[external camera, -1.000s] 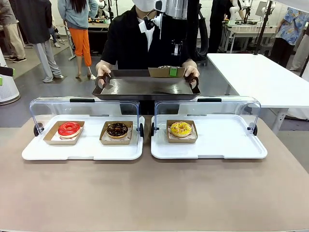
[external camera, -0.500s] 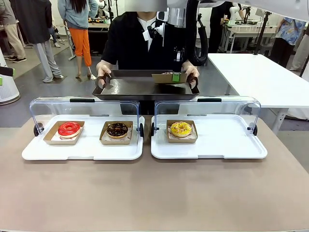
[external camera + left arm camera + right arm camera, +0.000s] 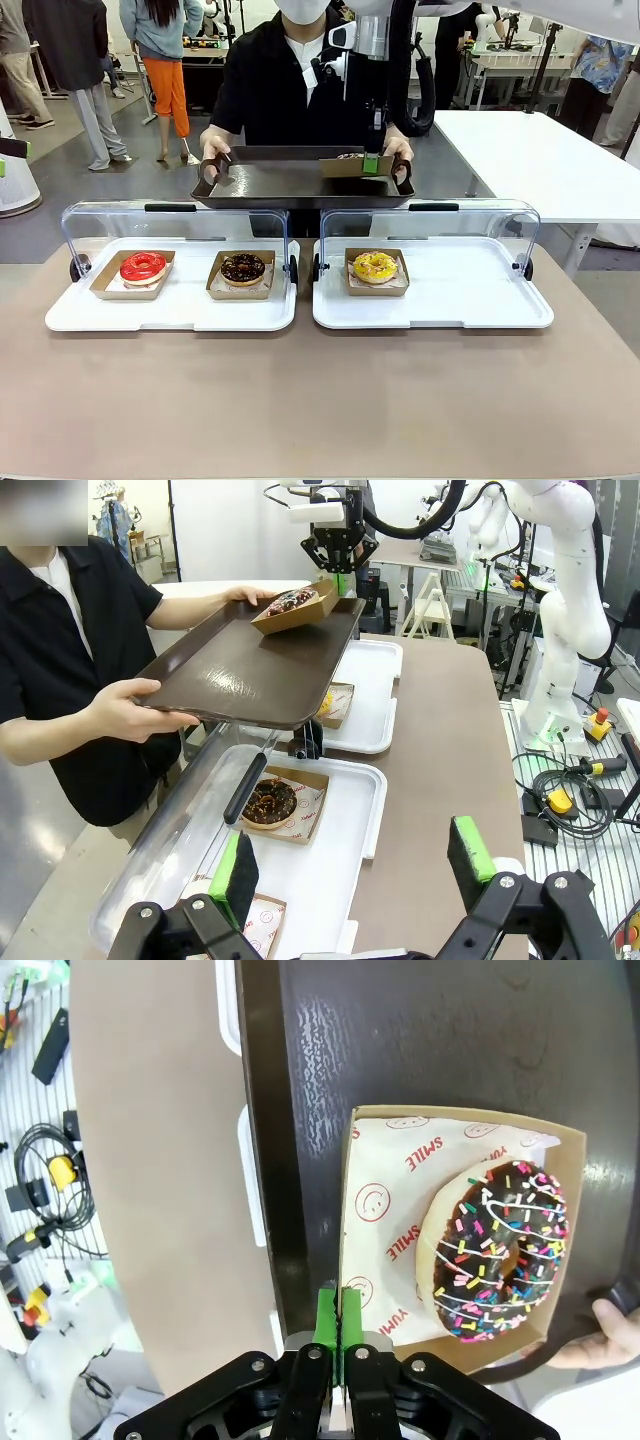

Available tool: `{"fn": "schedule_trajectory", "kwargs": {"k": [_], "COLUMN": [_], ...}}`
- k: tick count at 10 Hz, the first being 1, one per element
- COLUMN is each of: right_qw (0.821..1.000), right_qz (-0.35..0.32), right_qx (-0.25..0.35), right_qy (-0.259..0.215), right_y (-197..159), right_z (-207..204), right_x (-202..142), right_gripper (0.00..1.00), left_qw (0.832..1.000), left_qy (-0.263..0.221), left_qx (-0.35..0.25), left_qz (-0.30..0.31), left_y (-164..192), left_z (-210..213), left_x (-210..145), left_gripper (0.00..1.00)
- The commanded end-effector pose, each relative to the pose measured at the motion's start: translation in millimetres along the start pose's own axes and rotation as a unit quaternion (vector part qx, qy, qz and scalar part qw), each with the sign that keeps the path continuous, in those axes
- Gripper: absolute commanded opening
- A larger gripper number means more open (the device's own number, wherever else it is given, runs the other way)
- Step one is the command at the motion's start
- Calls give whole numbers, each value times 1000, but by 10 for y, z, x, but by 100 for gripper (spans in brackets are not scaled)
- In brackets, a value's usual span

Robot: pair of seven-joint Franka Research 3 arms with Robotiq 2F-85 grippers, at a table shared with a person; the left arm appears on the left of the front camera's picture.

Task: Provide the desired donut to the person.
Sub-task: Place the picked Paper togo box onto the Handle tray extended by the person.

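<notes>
A chocolate donut with coloured sprinkles (image 3: pixel 500 1250) lies in a brown cardboard box (image 3: pixel 400 1190) on the dark serving tray (image 3: pixel 290 185) that the person (image 3: pixel 290 90) holds with both hands across the table. My right gripper (image 3: pixel 333 1320) is shut on the box's near wall, its green pads pinching the cardboard. In the left wrist view the box (image 3: pixel 300 605) sits tilted at the tray's far end under the right gripper (image 3: pixel 338 565). My left gripper (image 3: pixel 355 860) hangs open to the left of the left white tray, holding nothing.
Two white trays (image 3: pixel 180 310) (image 3: pixel 470 300) with raised clear lids stand side by side. They hold a red donut (image 3: pixel 143 267), a chocolate donut (image 3: pixel 243 268) and a yellow donut (image 3: pixel 375 266), each in a cardboard box. Bare brown tabletop lies in front.
My right gripper has come down and slightly right with the boxed sprinkle donut, bringing it onto the person's serving tray. The left arm has stayed still.
</notes>
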State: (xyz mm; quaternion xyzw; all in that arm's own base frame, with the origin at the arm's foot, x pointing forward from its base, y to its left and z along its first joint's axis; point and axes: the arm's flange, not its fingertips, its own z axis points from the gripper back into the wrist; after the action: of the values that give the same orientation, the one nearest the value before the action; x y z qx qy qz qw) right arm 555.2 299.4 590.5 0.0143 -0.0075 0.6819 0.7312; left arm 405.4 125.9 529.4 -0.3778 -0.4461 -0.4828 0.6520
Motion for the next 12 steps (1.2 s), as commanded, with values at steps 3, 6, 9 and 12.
{"fn": "schedule_trajectory", "kwargs": {"k": [3, 6, 9, 12], "right_qw": [1000, 999, 999, 998], "right_qz": [12, 15, 20, 47], "right_qx": [25, 31, 36, 40], "right_qy": [-8, -11, -12, -6], "right_y": [-83, -78, -67, 167], "right_z": [60, 71, 96, 174], "right_x": [-19, -35, -60, -199], "right_gripper": [100, 85, 100, 100], "left_qw": [1000, 1000, 1000, 1000], "left_qy": [-4, -4, -4, -4], "left_qx": [1, 1, 1, 1], "left_qz": [-2, -2, -2, -2], "left_y": [-6, -6, -6, -6], "left_z": [12, 12, 12, 12], "left_x": [11, 11, 11, 11], "left_gripper": [100, 100, 100, 100]}}
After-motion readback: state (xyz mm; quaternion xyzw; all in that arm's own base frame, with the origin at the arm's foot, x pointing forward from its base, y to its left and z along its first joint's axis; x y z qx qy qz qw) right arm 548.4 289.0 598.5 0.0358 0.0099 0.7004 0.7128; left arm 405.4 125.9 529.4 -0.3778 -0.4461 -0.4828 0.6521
